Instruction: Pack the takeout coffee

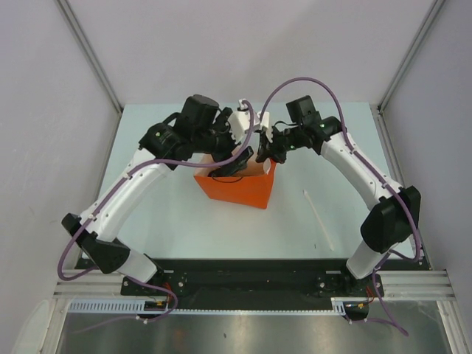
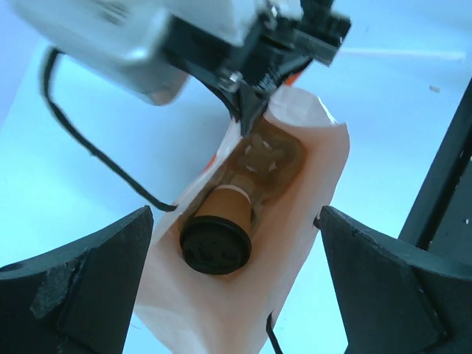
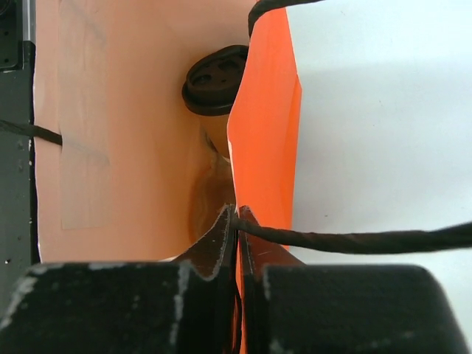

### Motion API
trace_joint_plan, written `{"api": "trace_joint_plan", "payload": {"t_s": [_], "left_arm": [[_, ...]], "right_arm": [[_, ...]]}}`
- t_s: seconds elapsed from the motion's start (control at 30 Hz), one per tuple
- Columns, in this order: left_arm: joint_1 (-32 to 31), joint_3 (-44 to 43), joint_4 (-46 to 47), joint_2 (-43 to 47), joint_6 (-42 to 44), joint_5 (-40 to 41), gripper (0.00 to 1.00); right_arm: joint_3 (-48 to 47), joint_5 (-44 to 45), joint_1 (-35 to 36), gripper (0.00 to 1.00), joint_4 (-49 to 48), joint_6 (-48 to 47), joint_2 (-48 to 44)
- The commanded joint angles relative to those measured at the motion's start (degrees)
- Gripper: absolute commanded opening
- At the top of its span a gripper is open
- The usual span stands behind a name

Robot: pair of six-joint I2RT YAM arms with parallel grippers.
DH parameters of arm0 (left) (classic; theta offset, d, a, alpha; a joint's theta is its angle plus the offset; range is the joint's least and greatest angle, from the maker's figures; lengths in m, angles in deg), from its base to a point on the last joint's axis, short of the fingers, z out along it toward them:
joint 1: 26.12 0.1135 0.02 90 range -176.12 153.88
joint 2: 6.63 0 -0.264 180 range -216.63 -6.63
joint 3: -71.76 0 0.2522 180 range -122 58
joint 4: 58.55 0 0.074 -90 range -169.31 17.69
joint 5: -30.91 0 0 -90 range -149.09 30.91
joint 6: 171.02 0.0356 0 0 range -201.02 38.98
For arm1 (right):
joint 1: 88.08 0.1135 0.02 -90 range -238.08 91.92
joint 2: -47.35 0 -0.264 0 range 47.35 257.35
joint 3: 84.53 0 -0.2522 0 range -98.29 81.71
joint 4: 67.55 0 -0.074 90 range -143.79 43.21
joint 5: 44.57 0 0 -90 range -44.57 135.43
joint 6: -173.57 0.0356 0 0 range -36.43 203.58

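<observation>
The pale bench (image 1: 162, 214) carries one orange paper bag (image 1: 236, 188), standing with its mouth open upward, and both my arms meet over it. My left hand (image 2: 234, 217) is spread as wide as it goes and grips nothing. It hangs above the bag's mouth, and from my left wrist I see one dark finger on each side of the bag, neither touching the paper. My right hand (image 3: 236, 221) is pressed together on the bag's rim, pinching the orange wall between its two fingertips, with a strand of black cord crossing just in front of them. The one takeout coffee (image 2: 230, 206) is inside the bag, down near its floor and close to the creased bottom. I cannot tell whether its long axis stands quite plumb, leans against a wall or runs along the floor. Its single round black lid (image 2: 215, 245) is seated on the cup and faces toward my left wrist. From my right wrist I see that same lid past the folded orange edge, which hides most of the cup body. The black cord handles (image 2: 88, 147) trail from the rim on two sides that I can count. One thin white stick (image 1: 318, 220) lies flat on the bench, well apart from the bag, toward my right.
</observation>
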Motion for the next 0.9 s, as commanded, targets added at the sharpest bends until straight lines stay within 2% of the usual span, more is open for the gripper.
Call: {"api": "trace_joint_plan", "payload": {"t_s": [0.0,0.07,0.13,0.2,0.4,0.5,0.73,0.87], "left_arm": [[2.6,-6.55,2.63,1.78,-4.76,-1.19,0.99],[3.57,-7.88,2.71,1.34,-5.91,-0.4,1.0],[4.19,-9.11,3.06,1.51,-6.0,0.56,1.0],[5.07,-9.38,3.15,1.78,-6.0,0.92,0.99],[9.02,-8.94,3.77,2.48,-7.92,1.18,0.99],[11.31,-9.2,4.73,2.57,-8.72,1.44,0.99],[15.61,-9.03,6.31,2.74,-10.21,1.97,1.0],[22.1,-8.59,7.46,2.83,-13.46,0.05,0.99]], "right_arm": [[-4.36,1.13,0.38,0.1,2.03,0.94,2.0],[-5.6,1.57,0.29,0.12,2.12,1.99,2.45],[-7.27,1.84,0.2,0.2,2.21,3.22,2.89],[-8.15,2.01,0.11,0.33,1.6,5.15,2.89],[-12.54,2.1,0.2,0.59,-0.33,9.9,2.19],[-15.88,2.45,0.11,0.65,-0.78,12.54,1.92],[-22.82,5.17,-0.5,0.7,2.55,15.97,0.43],[-21.6,8.33,-3.57,0.72,5.97,20.18,-4.22]]}}
